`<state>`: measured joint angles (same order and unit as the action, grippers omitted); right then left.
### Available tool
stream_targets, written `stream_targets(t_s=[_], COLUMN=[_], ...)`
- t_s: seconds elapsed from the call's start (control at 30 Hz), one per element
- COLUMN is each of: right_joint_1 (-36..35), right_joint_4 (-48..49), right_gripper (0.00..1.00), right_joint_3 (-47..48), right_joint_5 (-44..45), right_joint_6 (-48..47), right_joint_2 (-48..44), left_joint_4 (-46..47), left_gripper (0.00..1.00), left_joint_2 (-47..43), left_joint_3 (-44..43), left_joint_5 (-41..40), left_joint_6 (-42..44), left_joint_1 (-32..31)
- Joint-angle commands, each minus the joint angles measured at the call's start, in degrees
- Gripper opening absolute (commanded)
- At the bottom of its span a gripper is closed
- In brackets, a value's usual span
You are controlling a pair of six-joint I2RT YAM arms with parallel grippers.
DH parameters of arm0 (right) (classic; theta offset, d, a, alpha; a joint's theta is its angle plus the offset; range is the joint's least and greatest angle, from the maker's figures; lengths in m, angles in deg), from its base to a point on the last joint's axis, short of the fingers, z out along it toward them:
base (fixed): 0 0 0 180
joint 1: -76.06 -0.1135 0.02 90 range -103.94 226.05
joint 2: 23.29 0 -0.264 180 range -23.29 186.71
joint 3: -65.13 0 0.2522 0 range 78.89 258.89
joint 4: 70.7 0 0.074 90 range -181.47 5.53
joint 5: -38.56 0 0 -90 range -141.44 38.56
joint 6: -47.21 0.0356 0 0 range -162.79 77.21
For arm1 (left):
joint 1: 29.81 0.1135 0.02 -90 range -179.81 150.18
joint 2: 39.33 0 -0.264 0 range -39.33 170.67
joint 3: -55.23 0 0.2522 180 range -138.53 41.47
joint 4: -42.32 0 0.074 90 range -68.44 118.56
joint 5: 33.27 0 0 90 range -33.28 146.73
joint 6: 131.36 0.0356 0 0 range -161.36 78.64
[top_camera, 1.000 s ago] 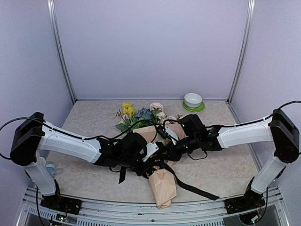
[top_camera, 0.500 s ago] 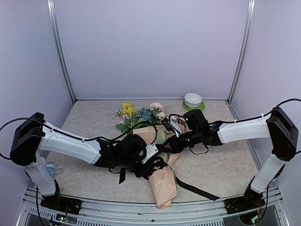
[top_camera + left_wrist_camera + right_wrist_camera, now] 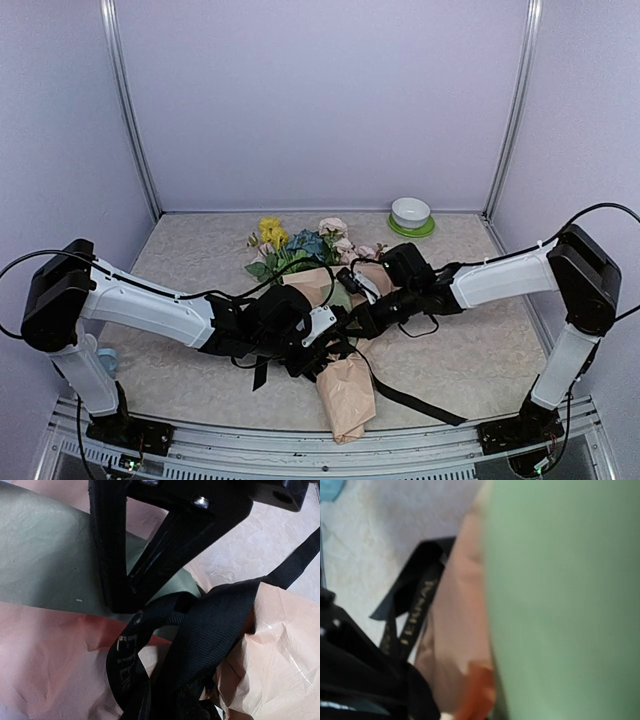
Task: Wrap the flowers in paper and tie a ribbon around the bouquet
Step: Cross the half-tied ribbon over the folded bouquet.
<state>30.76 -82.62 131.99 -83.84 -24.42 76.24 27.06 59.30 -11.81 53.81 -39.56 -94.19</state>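
**Top view:** the bouquet (image 3: 345, 392) lies on the bench (image 3: 470, 350), flowers (image 3: 300, 245) at the far end and ribbon (image 3: 412, 402) trailing right. The left end effector (image 3: 321, 352) and right end effector (image 3: 363, 318) meet at its waist.

**Left wrist:** a black finger (image 3: 115, 555) rests on green paper (image 3: 45, 565) beside looped ribbon; its grip cannot be told.

**Right wrist, blurred:** green paper and peach paper (image 3: 455, 630) fill the middle and right of the frame. The right end effector is closed, apparently against the wrap.

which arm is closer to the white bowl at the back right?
Right. The right arm ends just nearside of the bowl; the left arm ends at the bouquet, further left.
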Motion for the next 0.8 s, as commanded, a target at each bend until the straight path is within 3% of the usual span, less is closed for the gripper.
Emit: stream_targets(t_s=[0.0,0.33,0.77], right_joint_1=[-0.77,-1.98,-2.24], right_joint_4=[-2.37,4.55,-0.09], right_gripper=[0.03,0.04,0.02], right_joint_3=[2.12,0.71,3.4], right_joint_5=[-1.29,-15.08,-14.14], right_joint_6=[-2.81,-3.2,-5.51], right_joint_2=[1.33,2.7,5.55], left_joint_4=[-0.06,-0.44,1.13], left_gripper=[0.18,0.19,0.2], left_joint_2=[-0.15,0.48,0.6], left_joint_3=[-0.72,-1.37,-1.52], left_joint_5=[0.85,1.47,-1.09], left_joint_6=[0.79,0.84,-0.19], left_joint_1=[0.14,0.74,1.12])
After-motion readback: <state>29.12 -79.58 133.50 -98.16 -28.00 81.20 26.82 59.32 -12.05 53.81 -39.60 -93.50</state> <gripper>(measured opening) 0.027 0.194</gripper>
